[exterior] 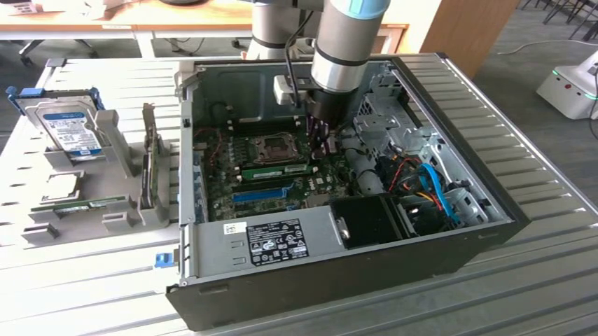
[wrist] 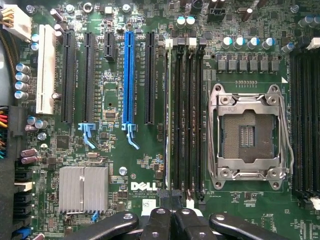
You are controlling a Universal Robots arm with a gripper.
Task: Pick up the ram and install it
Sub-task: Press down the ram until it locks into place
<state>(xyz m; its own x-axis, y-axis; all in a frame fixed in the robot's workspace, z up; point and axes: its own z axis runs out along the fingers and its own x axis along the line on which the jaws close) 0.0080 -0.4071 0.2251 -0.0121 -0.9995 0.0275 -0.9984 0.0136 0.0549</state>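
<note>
Your gripper (wrist: 172, 212) has its fingers (wrist: 161, 220) pressed together, with nothing between them. In the wrist view they hang just above the motherboard (wrist: 140, 165), at the end of the row of black memory slots (wrist: 185, 115) that lies beside the empty CPU socket (wrist: 247, 135). One slot in this row has a thin stick seated in it (wrist: 167, 115). You see it edge-on, so I cannot tell for sure that it is the ram.

In the exterior view the arm (exterior: 341, 49) reaches down into the open computer case (exterior: 449, 238), and a green ram stick (exterior: 276, 170) lies in a slot just below the socket, close to the fingers.

Outside the case, at the exterior view's left, a grey holder (exterior: 112, 217) stands on the table (exterior: 75, 280). It carries a hard drive (exterior: 70, 129) with a blue label, an expansion card (exterior: 150, 164) standing upright, and another green stick (exterior: 80, 205) lying low in the front part.
</note>
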